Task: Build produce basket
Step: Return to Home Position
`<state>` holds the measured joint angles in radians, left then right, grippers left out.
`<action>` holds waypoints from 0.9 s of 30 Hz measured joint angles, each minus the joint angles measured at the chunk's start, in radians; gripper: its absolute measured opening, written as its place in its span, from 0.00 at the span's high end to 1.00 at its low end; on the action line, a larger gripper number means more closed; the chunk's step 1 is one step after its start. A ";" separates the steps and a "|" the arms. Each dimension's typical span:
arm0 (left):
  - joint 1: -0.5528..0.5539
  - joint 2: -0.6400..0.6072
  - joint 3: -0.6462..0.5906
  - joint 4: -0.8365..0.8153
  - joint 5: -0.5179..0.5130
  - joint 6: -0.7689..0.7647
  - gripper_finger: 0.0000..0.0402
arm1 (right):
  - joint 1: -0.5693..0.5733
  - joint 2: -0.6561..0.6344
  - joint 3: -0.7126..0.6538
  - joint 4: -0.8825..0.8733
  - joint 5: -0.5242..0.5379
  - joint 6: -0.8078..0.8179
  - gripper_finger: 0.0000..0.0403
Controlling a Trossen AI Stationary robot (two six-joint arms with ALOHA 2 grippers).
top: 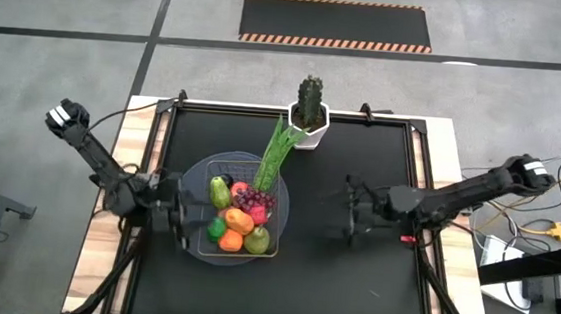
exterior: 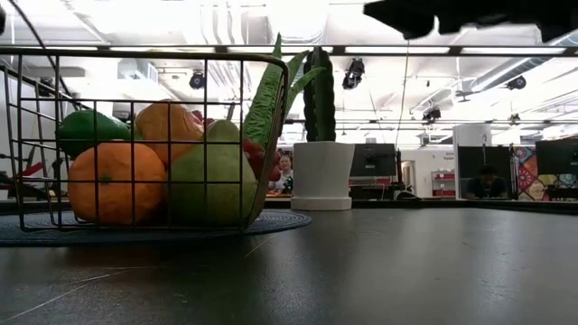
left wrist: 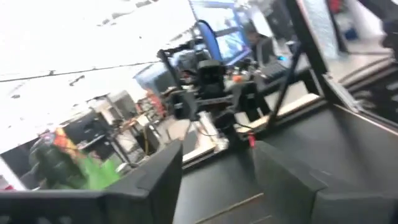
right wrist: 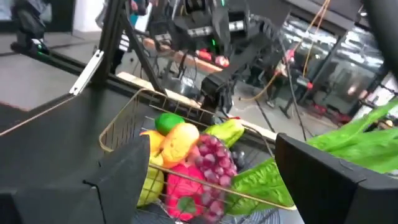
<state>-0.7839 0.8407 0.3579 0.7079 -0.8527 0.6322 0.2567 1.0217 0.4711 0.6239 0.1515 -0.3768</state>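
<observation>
The dark wire basket (top: 200, 249) stands on a round grey-blue disc (top: 199, 176) left of the table's middle. It holds produce: an orange (top: 232, 240), green pears (top: 257, 239), purple grapes (right wrist: 216, 163), a pink fruit (right wrist: 183, 186) and a long green leafy stalk (top: 274, 157) that leans out over its far rim. My left gripper (top: 180, 217) is open and empty just left of the basket. My right gripper (top: 349, 219) is open and empty above the table, to the right of the basket, and faces it (right wrist: 211, 146).
A white pot with a dark green cactus (top: 309, 119) stands at the table's far edge, just behind the basket. The black tabletop (top: 350, 293) lies bare to the right and near side. A dark arm shows at the top of the low view (exterior: 470, 13).
</observation>
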 joint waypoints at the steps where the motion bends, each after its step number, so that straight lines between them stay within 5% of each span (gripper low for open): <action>1: 0.013 -0.033 -0.038 0.035 0.003 0.007 0.57 | -0.022 -0.023 -0.020 0.010 -0.028 -0.001 0.19; 7: 0.200 -0.210 -0.205 0.283 0.152 0.005 0.77 | -0.225 -0.148 -0.081 0.021 -0.227 -0.007 0.19; 13: 0.254 -0.430 -0.307 0.133 0.118 -0.006 0.98 | -0.438 -0.222 -0.122 0.035 -0.395 0.010 0.19; 23: 0.229 -0.830 -0.349 -0.231 0.104 -0.102 0.98 | -0.564 -0.407 -0.356 0.184 -0.422 0.087 0.19; 27: 0.228 -0.798 -0.350 -0.244 0.085 -0.104 0.98 | -0.563 -0.484 -0.439 0.253 -0.421 0.098 0.19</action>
<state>-0.5560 0.0423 0.0083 0.4635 -0.7675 0.5284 -0.3065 0.5379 0.0317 0.8773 -0.2699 -0.2789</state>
